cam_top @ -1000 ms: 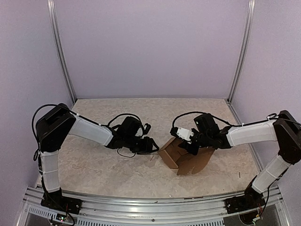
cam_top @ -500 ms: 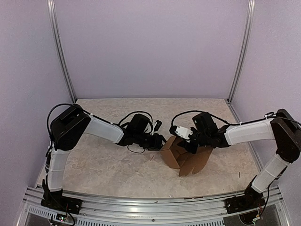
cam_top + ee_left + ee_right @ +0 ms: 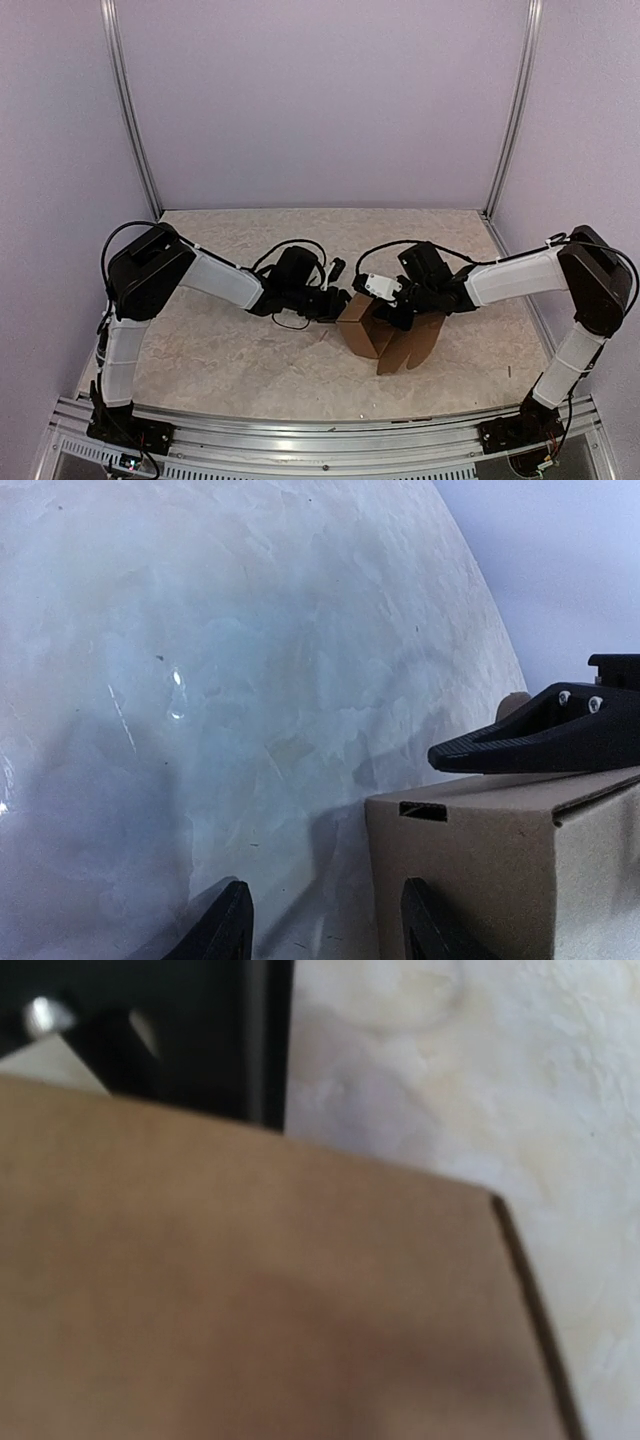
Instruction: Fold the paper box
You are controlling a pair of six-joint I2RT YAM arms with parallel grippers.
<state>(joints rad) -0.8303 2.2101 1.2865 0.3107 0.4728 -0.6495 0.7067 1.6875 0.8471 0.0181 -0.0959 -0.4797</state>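
Note:
The paper box (image 3: pixel 378 338) is a half-formed brown cardboard shell standing in the middle of the table, its flaps hanging open toward the near right. My left gripper (image 3: pixel 342 299) is low at the box's left side. In the left wrist view it (image 3: pixel 322 928) is open, with bare table between its fingertips and one fingertip (image 3: pixel 420 920) in front of the box's wall (image 3: pixel 500 880). My right gripper (image 3: pixel 398 312) sits on top of the box, and one of its fingers (image 3: pixel 530 745) lies along the top edge. Cardboard (image 3: pixel 250 1300) fills the right wrist view and hides its jaws.
The beige marbled table (image 3: pixel 220 350) is bounded by lilac walls at the back and sides, with metal posts (image 3: pixel 130 110) in the back corners. An aluminium rail (image 3: pixel 300 435) runs along the near edge. Black cables (image 3: pixel 285 318) loop beside the left wrist.
My left arm has swung right until its gripper reached the box's left wall. My right gripper has shifted slightly left on the box, which now stands a bit more upright.

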